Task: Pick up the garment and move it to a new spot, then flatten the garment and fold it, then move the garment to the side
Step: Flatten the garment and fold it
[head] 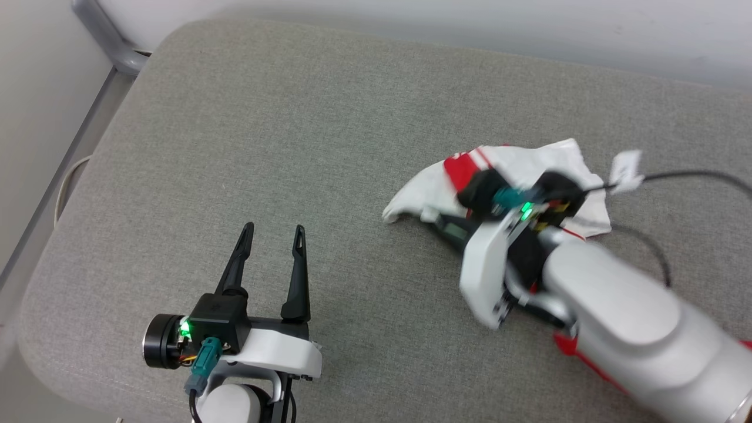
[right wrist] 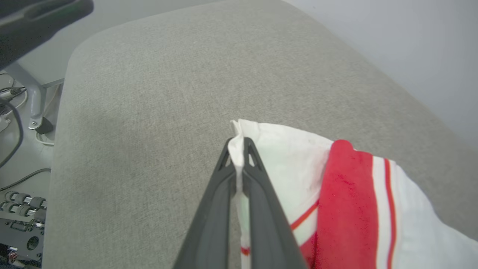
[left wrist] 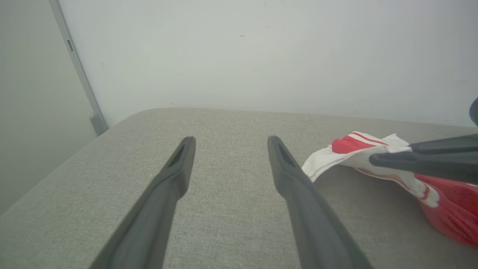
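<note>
- Two dark-fingered grippers: right gripper is clamped tight on a white sleeve edge of the garment, a red-and-white jersey T-shirt.
- Garment lies bunched on the right part of the grey woven fabric cushion. Its long axis runs from the pinch back under the right forearm, toward the robot's right.
- Left gripper is spread wide and empty, well apart on the garment's left, so the right arm is the nearer.
- Judgement: bare cushion lies left and ahead of the pinch, so the carry likely goes that way with the cloth trailing.
</note>
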Motion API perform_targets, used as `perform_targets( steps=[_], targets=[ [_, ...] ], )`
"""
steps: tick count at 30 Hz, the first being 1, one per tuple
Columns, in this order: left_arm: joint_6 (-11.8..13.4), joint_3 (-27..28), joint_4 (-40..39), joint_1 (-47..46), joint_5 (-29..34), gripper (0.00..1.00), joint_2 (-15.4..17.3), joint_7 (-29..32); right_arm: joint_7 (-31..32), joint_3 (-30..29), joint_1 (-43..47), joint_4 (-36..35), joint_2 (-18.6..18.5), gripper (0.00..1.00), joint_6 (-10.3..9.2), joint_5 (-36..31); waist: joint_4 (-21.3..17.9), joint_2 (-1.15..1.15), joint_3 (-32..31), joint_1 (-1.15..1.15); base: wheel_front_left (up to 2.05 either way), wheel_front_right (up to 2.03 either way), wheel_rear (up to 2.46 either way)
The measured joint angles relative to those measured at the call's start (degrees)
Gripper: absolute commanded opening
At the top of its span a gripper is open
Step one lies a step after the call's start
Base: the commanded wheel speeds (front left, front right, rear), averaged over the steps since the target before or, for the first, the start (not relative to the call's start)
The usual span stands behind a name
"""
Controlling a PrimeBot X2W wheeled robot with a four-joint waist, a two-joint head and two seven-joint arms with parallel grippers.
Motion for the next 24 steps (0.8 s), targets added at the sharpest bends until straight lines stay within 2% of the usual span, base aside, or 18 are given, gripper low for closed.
perform_targets(
  steps=[7, 12, 13, 14, 15, 20, 24],
  targets=[
    [0.21, 0.07, 0.0, 0.08, -0.02, 1.0, -0.02, 0.0, 3.28, 11.7, 4.03, 0.57, 0.75, 0.0, 0.0, 3.03, -0.39, 0.0, 0.08, 0.0, 0.0, 0.0, 0.0],
    [0.2, 0.3, 0.11, 0.05, -0.15, 1.0, -0.01, 0.0, 4.16, 14.15, 5.73, 1.36, 0.18, 0.0, -0.01, 5.69, -1.35, 0.0, -0.22, 0.0, 0.0, 0.0, 0.0],
    [0.19, 0.36, 0.15, 0.06, -0.14, 1.0, -0.01, 0.0, 3.79, 14.3, 5.76, 1.51, 0.2, 0.25, -0.01, 5.94, -1.58, 0.0, -0.34, 0.0, 0.0, 0.0, 0.0],
    [0.16, 0.43, 0.24, 0.07, -0.11, 1.0, -0.01, 0.0, 3.08, 14.43, 5.88, 1.64, 0.24, 0.82, -0.01, 6.15, -1.81, 0.0, -0.5, 0.0, 0.0, 0.0, 0.0],
    [0.15, 0.48, 0.33, 0.08, 0.08, 1.0, -0.01, 0.0, 2.1, 14.55, 6.03, 1.76, 0.29, 1.0, -0.01, 6.16, -2.02, 0.0, -0.69, 0.0, 0.0, 0.0, 0.0],
    [-0.12, 1.05, 0.56, 0.33, 0.54, 1.0, -0.01, 0.0, -6.02, 13.16, 6.04, 1.85, 0.29, 1.0, 0.0, 5.58, -2.99, 0.0, -2.14, 0.0, 0.0, 0.0, 0.0],
    [-0.9, 2.63, 0.52, 0.42, 1.69, 1.0, 0.0, 0.0, -12.85, 7.87, 7.92, 0.31, 0.05, 1.0, 0.01, 5.76, -3.92, 0.0, -3.44, 0.0, 0.0, 0.0, 0.0]
  ],
)
